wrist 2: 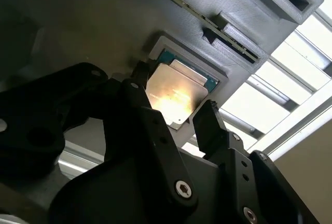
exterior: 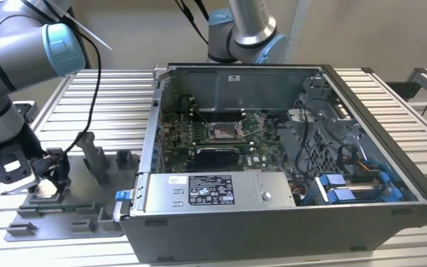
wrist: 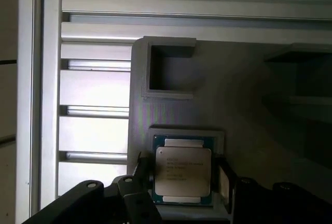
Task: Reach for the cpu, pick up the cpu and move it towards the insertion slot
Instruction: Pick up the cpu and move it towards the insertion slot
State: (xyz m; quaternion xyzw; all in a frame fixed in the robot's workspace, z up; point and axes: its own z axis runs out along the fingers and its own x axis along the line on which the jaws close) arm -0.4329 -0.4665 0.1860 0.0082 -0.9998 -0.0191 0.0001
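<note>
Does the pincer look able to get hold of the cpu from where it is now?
Probably yes. The pincer straddles the cpu, which lies flat in its pocket in the grey fixture. In both wrist views nothing sits between the pincer and the chip's edges.

Exterior view: soft, even light, surface (exterior: 109, 94) slats bright, mild shadow inside the computer case (exterior: 273, 228). Second wrist view: dim overall, hot warm glare patch on the cpu (wrist 2: 174, 97), jaws near-black silhouettes, slats behind blown out white. First wrist view: slats overexposed, grey fixture (wrist: 171, 115) in shadow, cpu top evenly lit.
</note>
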